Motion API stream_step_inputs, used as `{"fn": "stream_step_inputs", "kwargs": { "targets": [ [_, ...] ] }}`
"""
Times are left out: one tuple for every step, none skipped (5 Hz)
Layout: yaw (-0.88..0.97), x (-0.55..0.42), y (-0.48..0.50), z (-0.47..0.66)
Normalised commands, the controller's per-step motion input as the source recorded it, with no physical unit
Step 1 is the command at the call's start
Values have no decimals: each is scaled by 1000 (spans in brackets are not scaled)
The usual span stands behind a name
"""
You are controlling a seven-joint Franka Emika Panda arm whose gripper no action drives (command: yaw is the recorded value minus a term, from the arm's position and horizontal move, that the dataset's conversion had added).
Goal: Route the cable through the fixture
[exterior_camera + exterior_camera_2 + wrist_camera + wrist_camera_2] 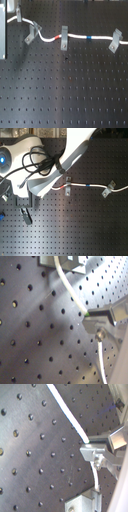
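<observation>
Lying flat — tabletop (65, 95): a dark perforated breadboard, seen in both exterior views; no readable writing anywhere.
Arm (75, 153): white and grey, reaching from the second exterior view's top down toward its left, black hoses looped over it.
Cable (75, 36): white cord running across the clips (64, 40), red band at the middle clip, blue band (88, 37) just past it.
Tool (89, 316): fingertips clenched on the cable in both wrist views, though blur leaves the contact slightly unsure.
Fixture block (62, 262): grey, beside the cable.
</observation>
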Motion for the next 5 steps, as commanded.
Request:
{"fn": "stream_step_inputs", "kwargs": {
  "targets": [
    [6, 490, 28, -692],
    [3, 494, 22, -690],
    [120, 465, 24, -609],
    [843, 71, 139, 0],
    [997, -1, 5, 191]
  ]
}}
